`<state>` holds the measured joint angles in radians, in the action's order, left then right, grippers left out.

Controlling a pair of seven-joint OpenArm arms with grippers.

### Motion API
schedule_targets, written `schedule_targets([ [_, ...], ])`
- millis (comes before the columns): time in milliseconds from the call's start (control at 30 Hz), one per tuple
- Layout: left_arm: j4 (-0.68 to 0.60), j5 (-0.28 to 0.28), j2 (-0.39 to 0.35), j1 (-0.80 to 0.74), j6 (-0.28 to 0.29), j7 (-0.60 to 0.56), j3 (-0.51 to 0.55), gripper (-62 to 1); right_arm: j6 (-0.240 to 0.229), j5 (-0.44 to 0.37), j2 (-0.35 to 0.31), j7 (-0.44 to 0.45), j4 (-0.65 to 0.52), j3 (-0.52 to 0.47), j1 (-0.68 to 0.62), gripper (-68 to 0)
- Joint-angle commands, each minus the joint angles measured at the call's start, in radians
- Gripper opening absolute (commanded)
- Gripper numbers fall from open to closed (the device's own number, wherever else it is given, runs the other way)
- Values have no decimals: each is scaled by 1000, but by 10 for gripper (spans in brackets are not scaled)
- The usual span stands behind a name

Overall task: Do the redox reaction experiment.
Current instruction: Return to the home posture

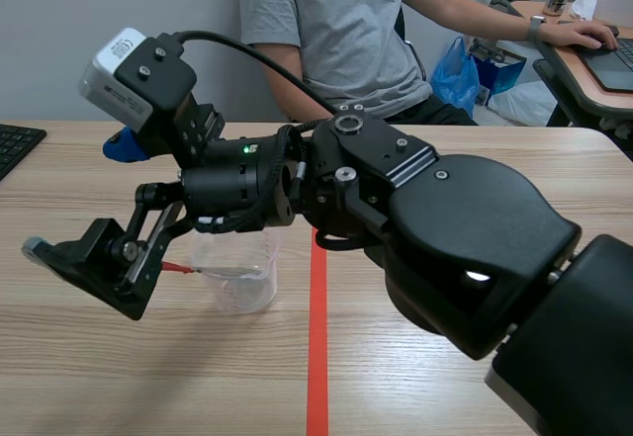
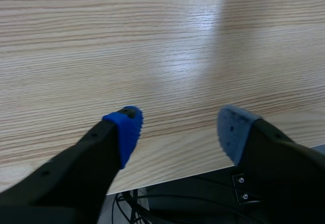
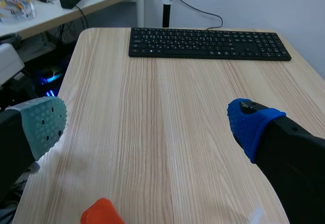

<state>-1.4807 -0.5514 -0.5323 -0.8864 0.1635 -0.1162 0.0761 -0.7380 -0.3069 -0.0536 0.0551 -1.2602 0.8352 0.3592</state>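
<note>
A clear plastic beaker [image 1: 240, 276] stands on the table just left of the orange-red tape line. A thin red-ended rod or dropper [image 1: 180, 268] leans out of it to the left. My right arm comes in from the right and reaches past the middle. Its gripper [image 1: 79, 197] hangs open above and to the left of the beaker, holding nothing. In the right wrist view the gripper [image 3: 147, 122] is wide open over bare wood, with the red tip [image 3: 101, 213] just below it. My left gripper [image 2: 180, 132] is open over the table's edge, nothing between its fingers.
A black keyboard [image 3: 208, 43] lies ahead of the right gripper, also seen at the table's left edge [image 1: 15, 146]. A person in a grey shirt [image 1: 336, 31] sits across the table. Cables [image 2: 152, 203] hang below the table edge under the left gripper.
</note>
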Motion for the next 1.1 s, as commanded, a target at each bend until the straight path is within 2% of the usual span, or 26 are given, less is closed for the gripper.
schedule_targets([
  [0, -6, -6, 0, -3, 3, -14, -1, -182, -8, -48, -11, 13, -50, -6, 23, 4],
  [100, -6, -6, 0, -3, 3, -14, -1, -98, -7, -129, -51, -27, -93, -28, 23, 4],
  [233, -6, -6, 0, -3, 3, -14, -1, 14, 44, -222, -121, -84, -136, -115, 16, 4],
  [333, -6, -6, 0, -3, 3, -14, -1, 14, 115, -268, -199, -103, -168, -183, -15, 4],
  [400, -6, -6, 0, -3, 3, -15, -1, 14, 181, -297, -258, -101, -188, -223, -47, 4],
  [467, -6, -6, 0, -6, 4, -14, -1, 14, 214, -309, -314, -98, -205, -261, -77, 4],
  [667, -6, -8, -1, -44, 4, -20, -1, 14, 280, -317, -491, -61, -288, -325, -201, 4],
  [800, -12, -8, 0, -60, 11, -30, 15, 14, 319, -368, -602, -11, -384, -358, -316, 4],
  [1067, -140, -10, 5, -143, 19, -106, 162, 14, 410, -388, -777, 39, -596, -493, -602, 4],
])
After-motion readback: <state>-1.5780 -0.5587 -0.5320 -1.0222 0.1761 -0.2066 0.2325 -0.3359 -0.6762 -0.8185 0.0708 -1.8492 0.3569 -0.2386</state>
